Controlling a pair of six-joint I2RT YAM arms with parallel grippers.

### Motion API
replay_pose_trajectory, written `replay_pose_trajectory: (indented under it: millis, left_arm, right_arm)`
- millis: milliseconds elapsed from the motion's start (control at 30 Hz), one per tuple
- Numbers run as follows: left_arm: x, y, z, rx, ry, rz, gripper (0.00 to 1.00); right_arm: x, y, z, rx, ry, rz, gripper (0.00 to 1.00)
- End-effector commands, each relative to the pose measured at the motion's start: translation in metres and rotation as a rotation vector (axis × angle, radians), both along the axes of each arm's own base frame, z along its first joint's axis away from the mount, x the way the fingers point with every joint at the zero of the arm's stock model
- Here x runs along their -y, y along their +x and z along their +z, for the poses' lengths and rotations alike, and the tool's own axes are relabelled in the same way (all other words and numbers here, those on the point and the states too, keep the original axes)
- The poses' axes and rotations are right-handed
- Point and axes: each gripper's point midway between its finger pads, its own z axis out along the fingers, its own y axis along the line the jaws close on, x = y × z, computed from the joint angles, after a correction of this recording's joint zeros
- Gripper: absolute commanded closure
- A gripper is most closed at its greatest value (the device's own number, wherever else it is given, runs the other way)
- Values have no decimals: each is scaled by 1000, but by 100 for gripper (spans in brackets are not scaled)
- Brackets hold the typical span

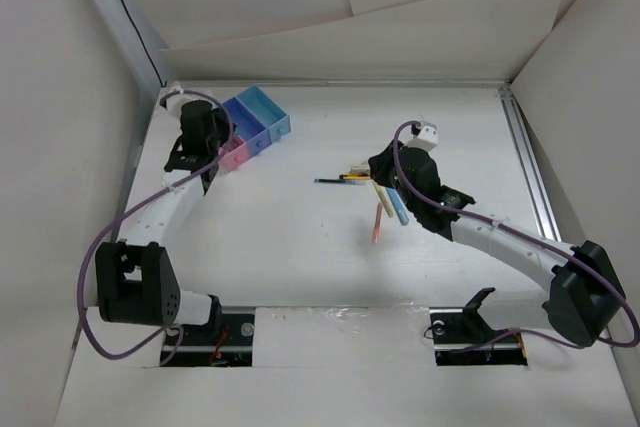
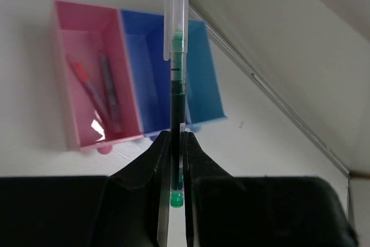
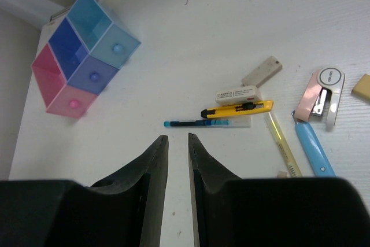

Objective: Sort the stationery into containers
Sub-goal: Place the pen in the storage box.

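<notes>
My left gripper (image 2: pixel 176 137) is shut on a green pen (image 2: pixel 176 91) with a clear cap and holds it above the row of containers. The pink box (image 2: pixel 62 73) holds two pens. The purple-blue box (image 2: pixel 144 79) and the light-blue box (image 2: pixel 205 79) look empty. In the top view the left gripper (image 1: pixel 205 147) hangs over the containers (image 1: pixel 262 119). My right gripper (image 3: pixel 178 138) is narrowly open and empty, just short of a blue pen (image 3: pixel 196 123). Beyond it lie a pale-yellow stick (image 3: pixel 282 143), a light-blue stick (image 3: pixel 315 148) and a beige eraser (image 3: pixel 262 71).
A yellow utility knife (image 3: pixel 237 110), a white boxed eraser (image 3: pixel 238 93), a pink stapler (image 3: pixel 321 96) and a yellow eraser (image 3: pixel 362 85) lie in the same pile. An orange pen (image 1: pixel 378 222) lies nearer the arms. White walls enclose the table.
</notes>
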Motion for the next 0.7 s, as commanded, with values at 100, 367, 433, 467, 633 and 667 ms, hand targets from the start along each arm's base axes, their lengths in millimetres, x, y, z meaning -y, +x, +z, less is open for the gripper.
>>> replay_pose_trajectory:
  millis: [100, 367, 433, 467, 633, 667]
  left_arm:
    - [-54, 9, -24, -43, -110, 147, 100]
    - [-60, 45, -55, -147, -107, 145, 100]
    - [-62, 52, -58, -157, -102, 155, 100]
    - [-65, 53, -63, -165, -95, 168, 100]
    - [-66, 55, -85, -219, -88, 179, 90]
    - [-67, 57, -83, -210, -80, 175, 84]
  right_arm:
    - [-5, 5, 25, 50, 45, 12, 74]
    - [-5, 5, 25, 50, 45, 12, 74]
    - [-8, 2, 25, 49, 45, 21, 74]
    - [-8, 2, 25, 49, 45, 21, 74]
    - [-8, 2, 25, 49, 45, 21, 74]
    - [-8, 2, 25, 49, 45, 21, 74]
